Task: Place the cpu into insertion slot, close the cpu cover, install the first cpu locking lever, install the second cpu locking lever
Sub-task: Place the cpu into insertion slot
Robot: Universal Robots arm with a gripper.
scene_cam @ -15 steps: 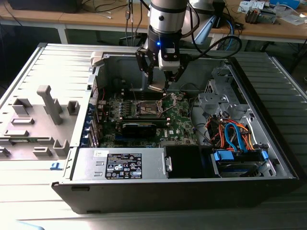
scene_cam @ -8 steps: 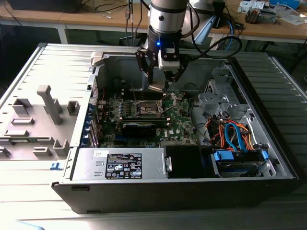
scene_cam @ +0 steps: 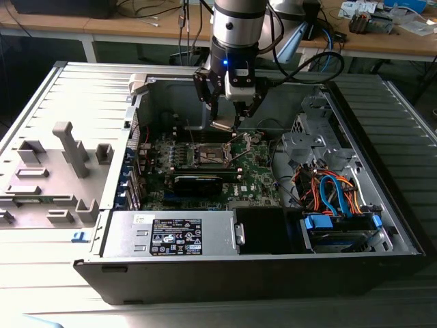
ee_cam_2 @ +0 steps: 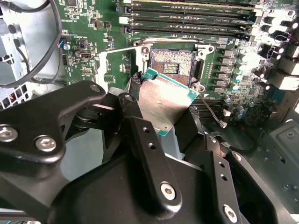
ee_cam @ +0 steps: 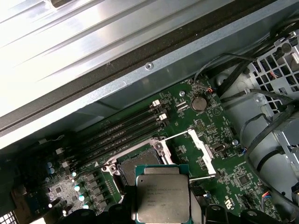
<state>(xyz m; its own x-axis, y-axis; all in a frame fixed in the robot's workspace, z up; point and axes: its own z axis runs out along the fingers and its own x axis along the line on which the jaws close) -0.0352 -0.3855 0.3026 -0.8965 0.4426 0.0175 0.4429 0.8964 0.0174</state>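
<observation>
My gripper [scene_cam: 227,117] hangs inside the open computer case and is shut on the cpu [scene_cam: 222,126], a flat silver-grey square chip tilted between the black fingers [ee_cam_2: 140,135]. The second wrist view has the cpu [ee_cam_2: 166,100] just short of the insertion slot [ee_cam_2: 172,63], whose dark centre lies uncovered in the green board. The exterior view puts the insertion slot [scene_cam: 210,156] a little below the chip. In the first wrist view the cpu [ee_cam: 162,198] overlaps the edge of the insertion slot [ee_cam: 135,161], and the cpu cover [ee_cam: 202,151] stands swung open beside it.
Long black memory slots [ee_cam_2: 187,21] run beside the socket. A long black card [scene_cam: 198,183], a grey power supply [scene_cam: 171,236] and a bundle of orange and blue cables [scene_cam: 334,191] sit inside the case. A grey fixture tray [scene_cam: 54,171] lies at the exterior view's left.
</observation>
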